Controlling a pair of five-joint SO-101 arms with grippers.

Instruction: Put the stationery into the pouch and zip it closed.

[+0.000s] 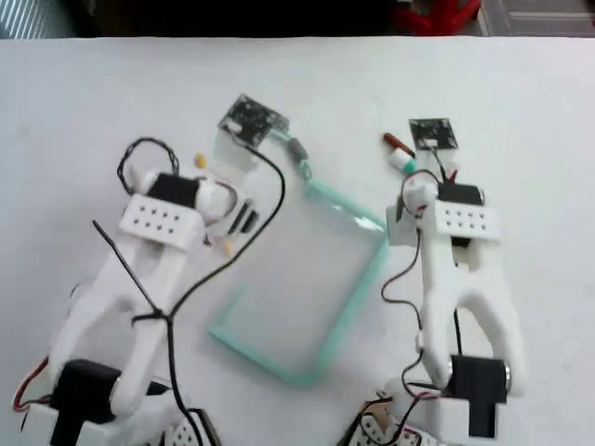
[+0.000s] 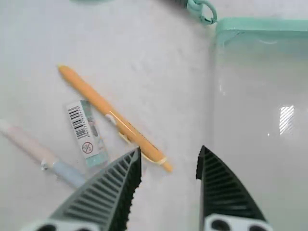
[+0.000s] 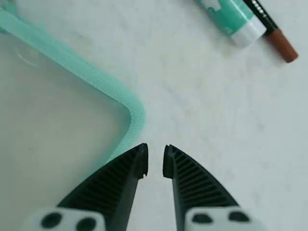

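Closest to us, our left gripper (image 2: pixel 168 156) has its jaws spread wide above the table, with one end of a yellow pen (image 2: pixel 113 118) lying near the gap between them. Just beside that pen we see a small barcode-labelled piece (image 2: pixel 87 134) and a pale pink-and-blue pen (image 2: pixel 36 149), all outside the pouch (image 2: pixel 260 96). Our right gripper (image 3: pixel 155 159) has its jaws almost pressed together, pinching nothing, just off the pouch's rounded mint corner. Farther off lie a green glue stick (image 3: pixel 231 17) and a brown-tipped pencil (image 3: pixel 274 33), side by side. From above, the clear pouch lies flat on the white table (image 1: pixel 521 93) between both arms.
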